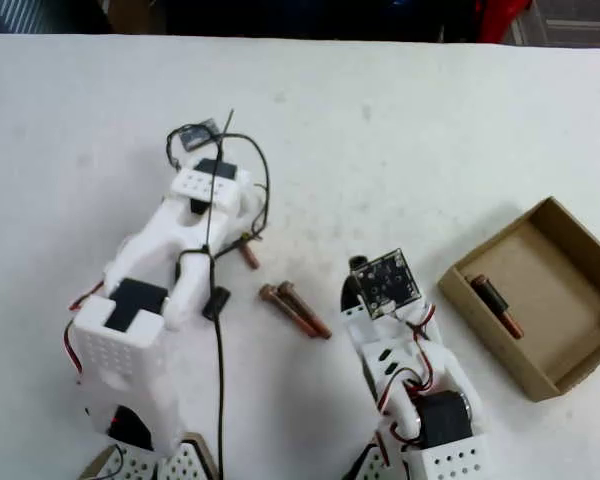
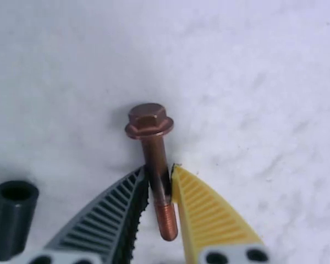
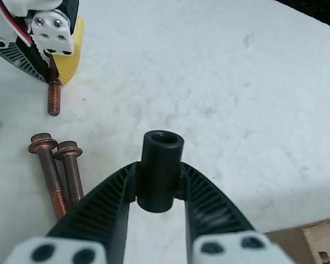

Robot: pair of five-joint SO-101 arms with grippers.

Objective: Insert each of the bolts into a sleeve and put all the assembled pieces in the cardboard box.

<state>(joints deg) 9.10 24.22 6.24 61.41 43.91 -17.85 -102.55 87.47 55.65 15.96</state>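
My left gripper is shut on the shank of a copper bolt, whose hex head points away over the white table; in the high view that bolt pokes out beside the left arm's tip. A loose black sleeve lies close by. My right gripper is shut on another black sleeve, held upright with its bore showing. Two more bolts lie side by side on the table between the arms. The cardboard box holds one assembled piece.
The loose sleeve lies beside the left arm's black cable. The box stands at the right edge of the table, right of the right arm. Open white table stretches across the far half.
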